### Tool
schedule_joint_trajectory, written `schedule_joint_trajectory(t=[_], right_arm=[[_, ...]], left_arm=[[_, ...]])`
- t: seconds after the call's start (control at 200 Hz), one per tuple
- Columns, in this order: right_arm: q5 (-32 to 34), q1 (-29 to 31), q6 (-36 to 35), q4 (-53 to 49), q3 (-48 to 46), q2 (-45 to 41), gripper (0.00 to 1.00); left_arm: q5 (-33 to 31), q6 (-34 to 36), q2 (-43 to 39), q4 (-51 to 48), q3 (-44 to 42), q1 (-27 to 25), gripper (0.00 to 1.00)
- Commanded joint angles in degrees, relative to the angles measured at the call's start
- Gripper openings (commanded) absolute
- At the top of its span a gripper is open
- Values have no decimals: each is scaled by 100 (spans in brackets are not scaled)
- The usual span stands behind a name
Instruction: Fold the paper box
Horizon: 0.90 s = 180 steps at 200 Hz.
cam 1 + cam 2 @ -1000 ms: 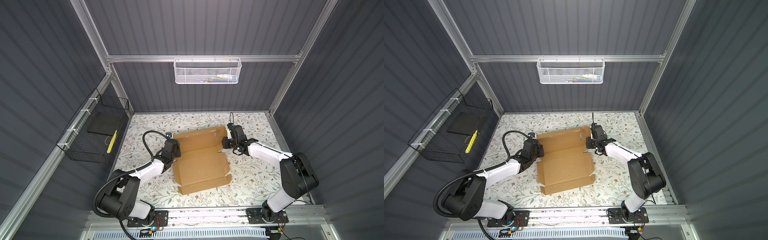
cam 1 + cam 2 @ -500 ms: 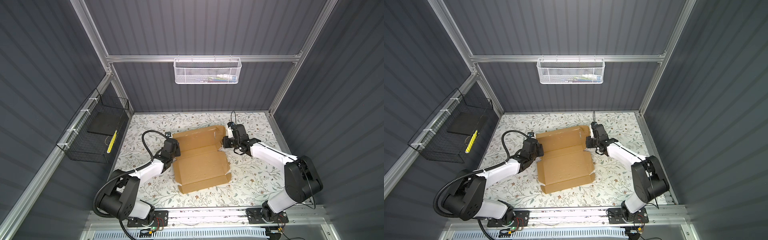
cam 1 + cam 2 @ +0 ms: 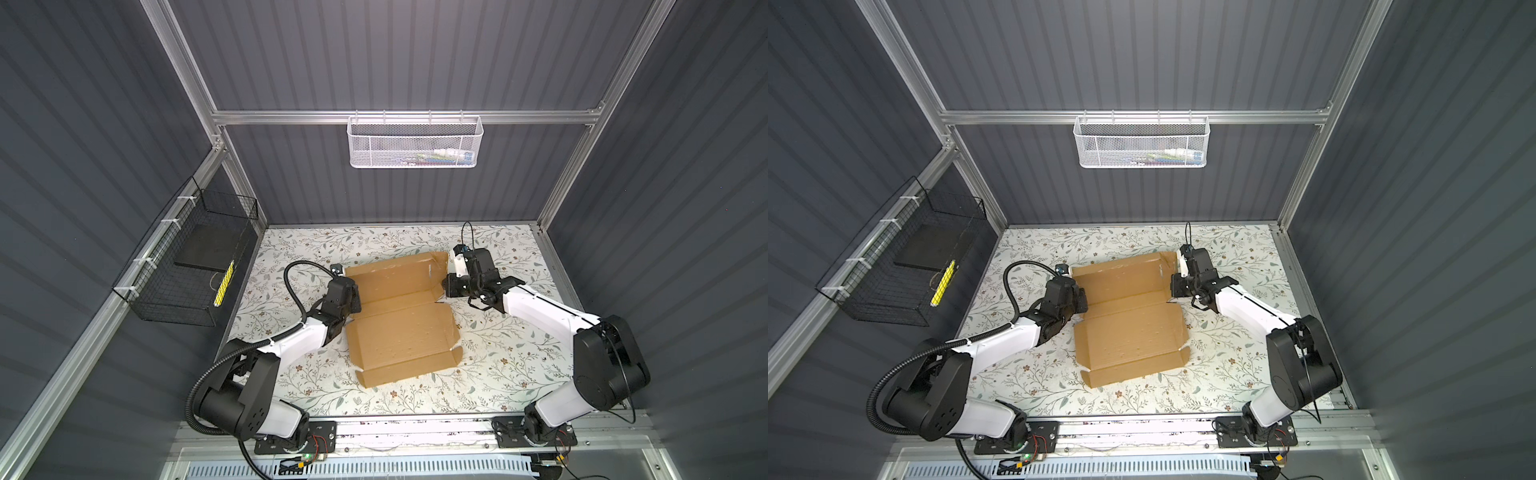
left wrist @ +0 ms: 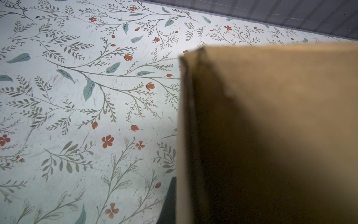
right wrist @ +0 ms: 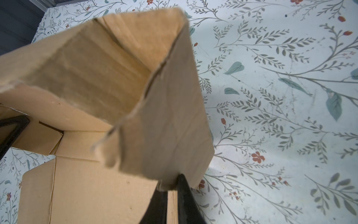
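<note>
Even light, top views sharp; paper box [image 4: 271, 116] blurred, shadowed in left wrist view.

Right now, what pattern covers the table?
The table has a leafy floral print, clearest in the left wrist view.

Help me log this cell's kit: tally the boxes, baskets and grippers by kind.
Cardboard box: 1
Wire baskets: 2, the white basket and the black basket
Grippers: 2, the left gripper and the right gripper
Total: 5
</note>
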Motion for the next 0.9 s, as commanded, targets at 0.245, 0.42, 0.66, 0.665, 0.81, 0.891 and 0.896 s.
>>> schedule_joint_trajectory(t=[0.245, 0.42, 0.66, 0.665, 0.81, 0.891, 0.896], right_arm=[[783, 51, 183, -65, -131, -191, 34], [946, 57, 128, 4, -33, -73, 34], [941, 60, 109, 159, 166, 252, 31], [941, 56, 109, 164, 167, 254, 31], [934, 67, 116, 197, 247, 349, 28], [942, 68, 109, 202, 265, 363, 24], [941, 68, 109, 198, 265, 363, 24]], left_arm=[[88, -74, -29, 98, 95, 27, 0], [109, -81, -23, 98, 97, 22, 0], [75, -66, -82, 81, 73, 22, 0], [75, -66, -83, 81, 77, 22, 0], [74, -61, -67, 81, 89, 23, 0], [83, -61, -49, 88, 97, 23, 0], [83, -59, -49, 84, 93, 23, 0]])
